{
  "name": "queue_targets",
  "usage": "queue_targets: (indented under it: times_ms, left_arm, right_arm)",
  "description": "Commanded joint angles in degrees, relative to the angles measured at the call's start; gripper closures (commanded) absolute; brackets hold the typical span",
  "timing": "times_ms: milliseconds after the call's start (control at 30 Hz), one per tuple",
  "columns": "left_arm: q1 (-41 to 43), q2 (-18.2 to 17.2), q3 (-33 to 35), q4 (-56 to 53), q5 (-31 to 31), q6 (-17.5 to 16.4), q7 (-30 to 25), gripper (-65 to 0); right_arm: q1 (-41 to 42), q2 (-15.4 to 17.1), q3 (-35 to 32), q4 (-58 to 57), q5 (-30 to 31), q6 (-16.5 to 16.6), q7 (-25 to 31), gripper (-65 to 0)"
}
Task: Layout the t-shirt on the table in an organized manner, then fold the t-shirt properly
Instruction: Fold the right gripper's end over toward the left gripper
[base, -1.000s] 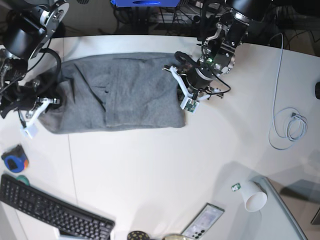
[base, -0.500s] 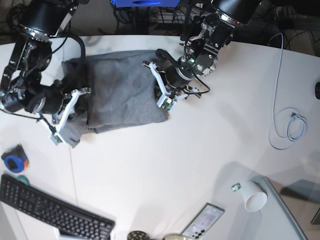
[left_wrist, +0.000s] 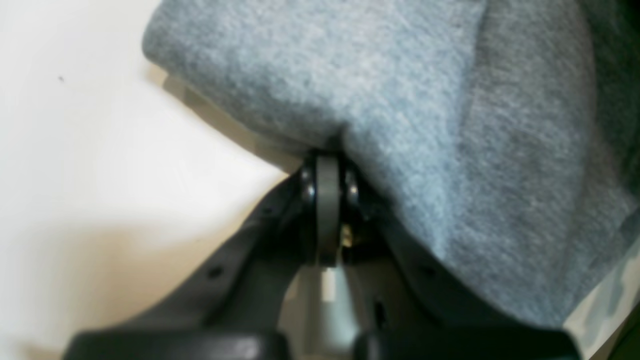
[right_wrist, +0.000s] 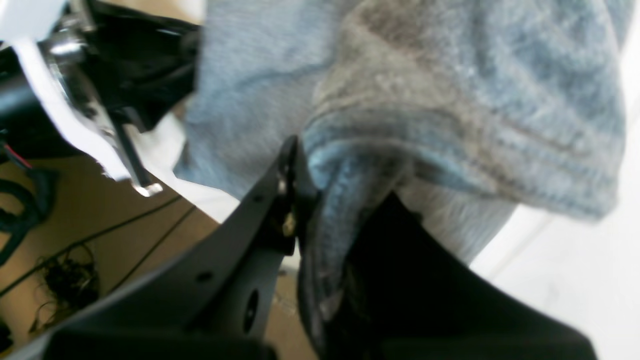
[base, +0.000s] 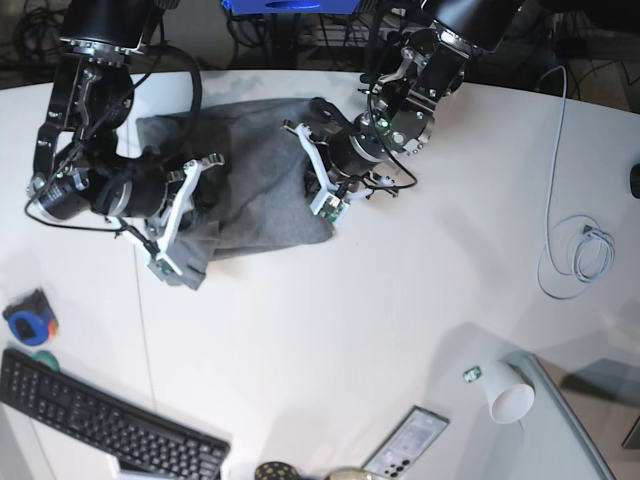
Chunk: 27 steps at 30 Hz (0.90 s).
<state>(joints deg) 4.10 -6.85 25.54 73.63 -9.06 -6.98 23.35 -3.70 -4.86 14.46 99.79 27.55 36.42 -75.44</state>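
Note:
The grey t-shirt (base: 255, 165) lies bunched on the white table (base: 350, 320), drawn up between my two grippers. At the cloth's right edge my left gripper (base: 325, 198) is shut on the fabric; in the left wrist view its closed tips (left_wrist: 327, 155) press into the t-shirt (left_wrist: 400, 90) just above the table (left_wrist: 75, 150). My right gripper (base: 182, 228) holds the cloth's left end, lifted and carried over the rest. The right wrist view shows it (right_wrist: 302, 200) pinching the stitched hem of the t-shirt (right_wrist: 450, 100).
A black keyboard (base: 100, 425) and a blue tape measure (base: 28, 320) sit at the front left. A white paper cup (base: 510, 392) and a phone (base: 405, 443) lie front right. A coiled white cable (base: 580, 250) rests at the right.
My right gripper has swung rightward with the shirt's left end, folding it over the middle. My left gripper has drawn the right edge leftward. The shirt's spread is now much narrower.

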Motion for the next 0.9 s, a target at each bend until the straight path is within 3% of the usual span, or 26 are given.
queue_targets:
  times_ms: [0,100,500,633,667,767,867]
  left_arm:
    - [-0.27,0.13,0.0,0.53,0.05,-0.01,0.51,0.0]
    - [-0.27,0.04,0.0,0.7,0.05,-0.01,0.51,0.0]
    - [-0.36,-0.22,0.0,0.35,0.31,-0.01,0.51,0.0]
    - [-0.45,-0.22,-0.09,0.35,0.14,-0.01,0.51,0.0]
    - [-0.45,-0.22,-0.09,0.35,0.14,-0.01,0.51,0.0]
    - [-0.45,-0.22,-0.09,0.44,0.14,-0.01,0.51,0.0]
    - [-0.45,-0.31,-0.09,0.44,0.31,-0.01,0.51,0.0]
  right_arm:
    - [0.76,0.25,-1.14,0.92,0.98,-0.95,1.29,-0.8]
    - [0.58,0.86,-3.43,0.74,0.98,-2.62,1.9,-0.8]
    - [2.08,3.41,-6.68,-8.93,0.89,-2.8,5.07,-0.8]
    - [1.81,3.5,-11.43,-8.93,0.89,-2.89,5.07,-0.8]
    - [1.81,3.5,-12.22,-9.02,0.89,-3.33,5.07,-0.8]
    - [1.81,3.5,-14.85,-9.02,0.89,-9.74,5.42,-0.8]
    - [2.08,3.59,-16.0,-9.02,0.89,-11.59,5.51,-0.8]
